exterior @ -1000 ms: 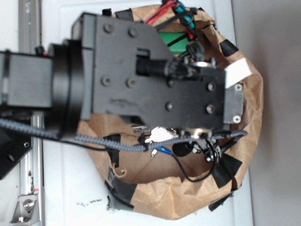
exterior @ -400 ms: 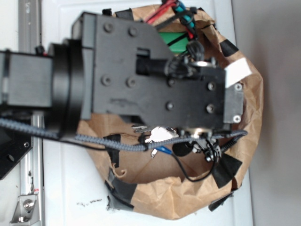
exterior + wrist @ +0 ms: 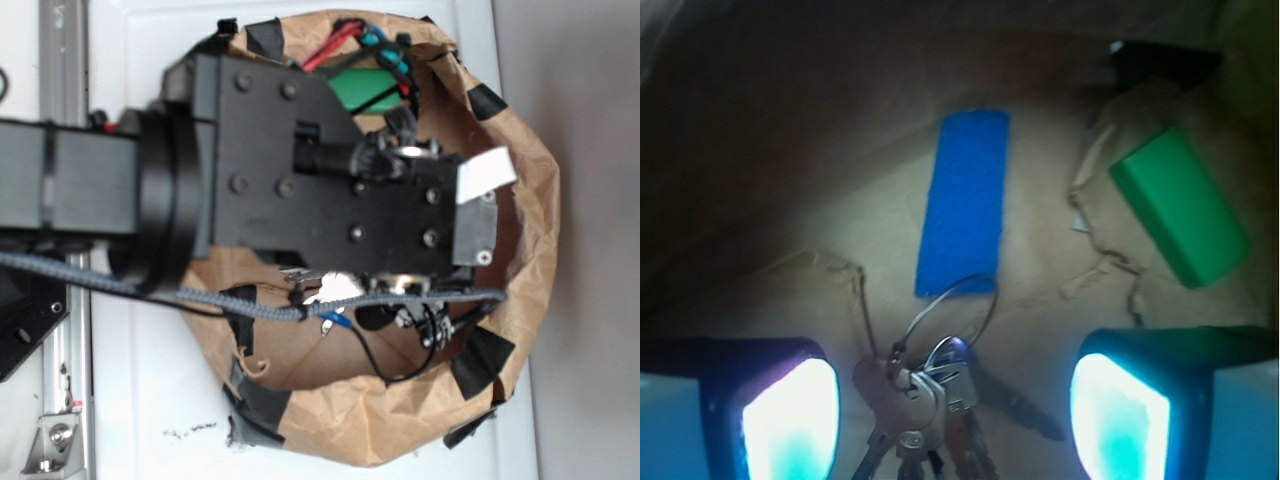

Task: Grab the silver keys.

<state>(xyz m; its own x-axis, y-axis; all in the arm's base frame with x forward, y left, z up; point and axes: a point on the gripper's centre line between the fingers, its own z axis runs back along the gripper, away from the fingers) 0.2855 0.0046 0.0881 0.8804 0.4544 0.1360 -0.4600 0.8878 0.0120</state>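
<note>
Arm comes in from the left edge in exterior view, wrist block pointing straight down. gripper (image 3: pixel 955 415) jaws spread wide: left finger pad (image 3: pixel 790 420) at lower left of wrist view, right pad (image 3: pixel 1120 415) at lower right, clear gap between them, nothing clamped.

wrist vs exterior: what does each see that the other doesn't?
Wrist only: the blue tag lying flat, the ring linking it to the silver keys, and both fingers apart on either side of the keys.
Exterior only: the arm's black body, the whole brown paper bag with its taped rim, and the white table.
Both: the keys and the green block.
</note>
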